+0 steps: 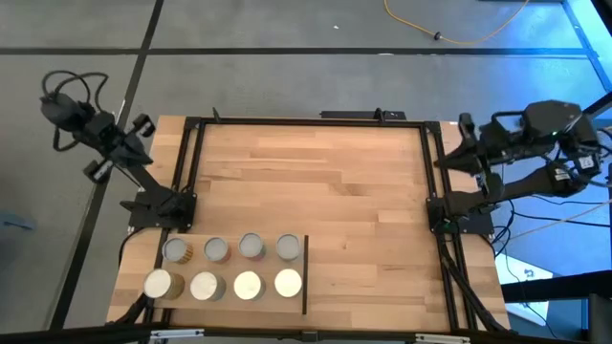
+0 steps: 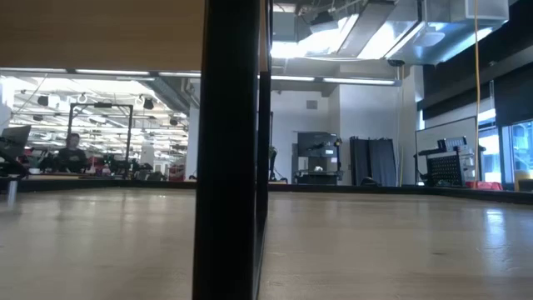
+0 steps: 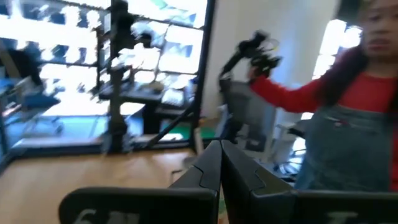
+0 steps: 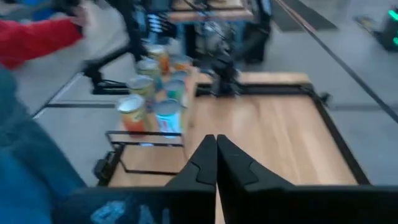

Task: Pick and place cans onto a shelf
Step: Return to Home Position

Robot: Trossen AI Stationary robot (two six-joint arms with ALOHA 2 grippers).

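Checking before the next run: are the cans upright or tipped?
Upright: the cans show eight round tops, two rows of four, on the shelf.

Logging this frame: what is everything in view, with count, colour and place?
cans: eight, silver or whitish tops, two rows of four on the shelf.
shelf: one, light wood, lower left of the table in the high view.
black bar: one, along the shelf's right edge.
table: one, plank-patterned wood, black-framed.
cable: one, yellow, on the floor beyond the table.
person: one, red sleeves, denim front, off the table.
left claw: shut, off the table's left side.
right claw: shut, over the table's right rail.
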